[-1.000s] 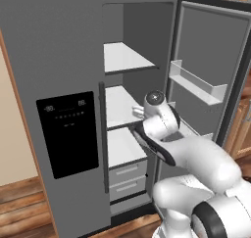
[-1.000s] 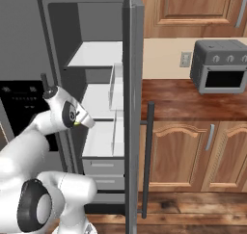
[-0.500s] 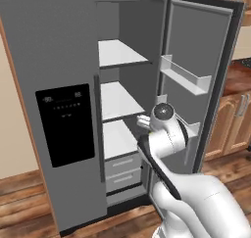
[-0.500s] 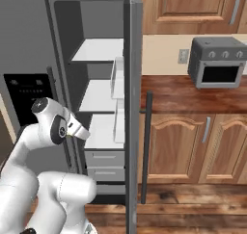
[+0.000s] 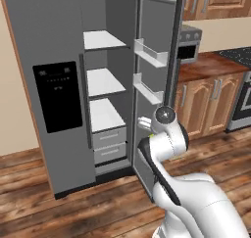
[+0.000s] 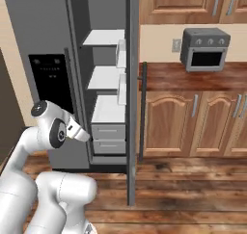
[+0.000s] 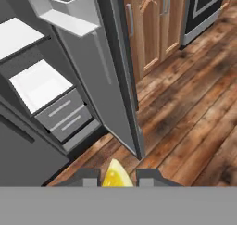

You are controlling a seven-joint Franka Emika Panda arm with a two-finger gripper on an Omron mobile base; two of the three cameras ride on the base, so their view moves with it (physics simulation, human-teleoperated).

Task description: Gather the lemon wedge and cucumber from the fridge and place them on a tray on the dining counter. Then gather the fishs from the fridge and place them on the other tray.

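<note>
Yellow lemon wedge [image 7: 115,175] sits clamped between the tips of our pincer [image 7: 118,178], above the wooden floor [image 7: 185,117] beside the open fridge [image 5: 105,85]; its white shelves [image 5: 103,81] and drawers [image 5: 109,144] appear bare.

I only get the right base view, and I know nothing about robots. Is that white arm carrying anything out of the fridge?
Observer: Yes. The hand view shows a yellow lemon wedge pinched in the gripper.
Operator: Where is the hand pointing?
Observer: Down at the wood floor, just past the edge of the open fridge door.
Operator: What stands beyond the cabinets on my right?
Observer: The left base view shows a dark stove there.
</note>
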